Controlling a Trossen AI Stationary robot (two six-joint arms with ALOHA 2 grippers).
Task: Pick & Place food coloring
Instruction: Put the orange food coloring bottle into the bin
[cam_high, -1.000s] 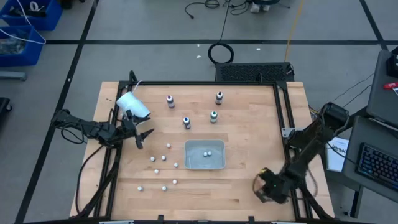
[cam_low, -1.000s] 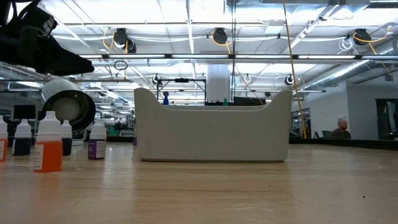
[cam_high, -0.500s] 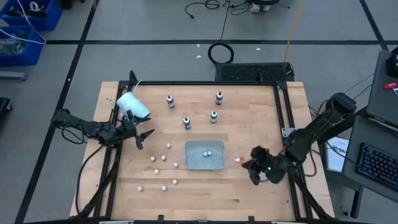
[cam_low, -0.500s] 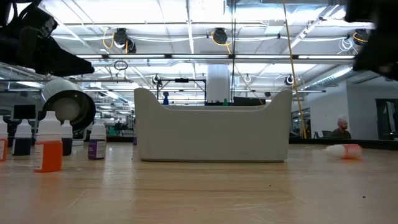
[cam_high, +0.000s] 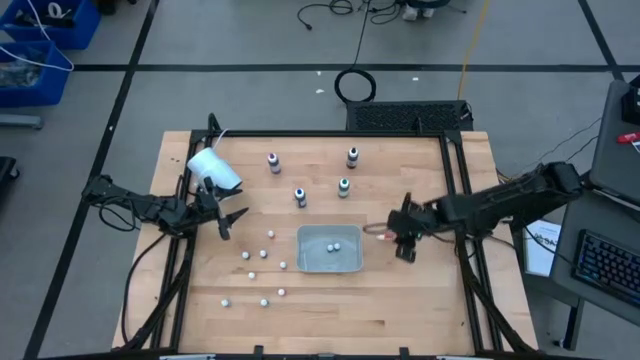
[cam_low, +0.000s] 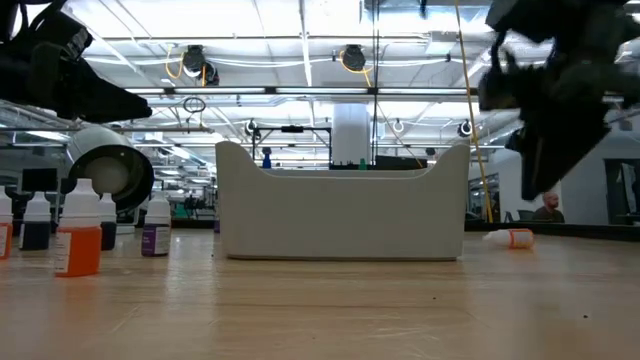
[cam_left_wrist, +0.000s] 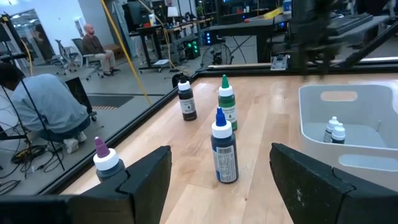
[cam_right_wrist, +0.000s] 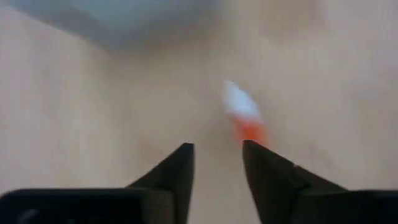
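Four food coloring bottles stand upright on the wooden table beyond the tray: purple (cam_high: 273, 161), black (cam_high: 352, 156), green (cam_high: 343, 186) and blue (cam_high: 300, 196). The left wrist view shows the blue bottle (cam_left_wrist: 222, 149) and the green one (cam_left_wrist: 227, 106) ahead of my left gripper (cam_high: 228, 218), which is open near the table's left edge. A small orange bottle with a white cap (cam_high: 378, 231) lies on its side just right of the tray. My right gripper (cam_right_wrist: 217, 152) is open just above the orange bottle (cam_right_wrist: 244, 117), which is clear of its fingertips.
A grey tray (cam_high: 305, 262) at the table's middle holds two small bottles. Several small white-capped bottles (cam_high: 250, 256) stand scattered to its left. A white cup (cam_high: 213, 170) lies at the far left. Bare wood lies near the front and right edges.
My right gripper has swung from the table's near right corner toward the far edge and the tray. The orange bottle was not in view a second ago. It now lies on the table and has moved toward the far edge along with the gripper.
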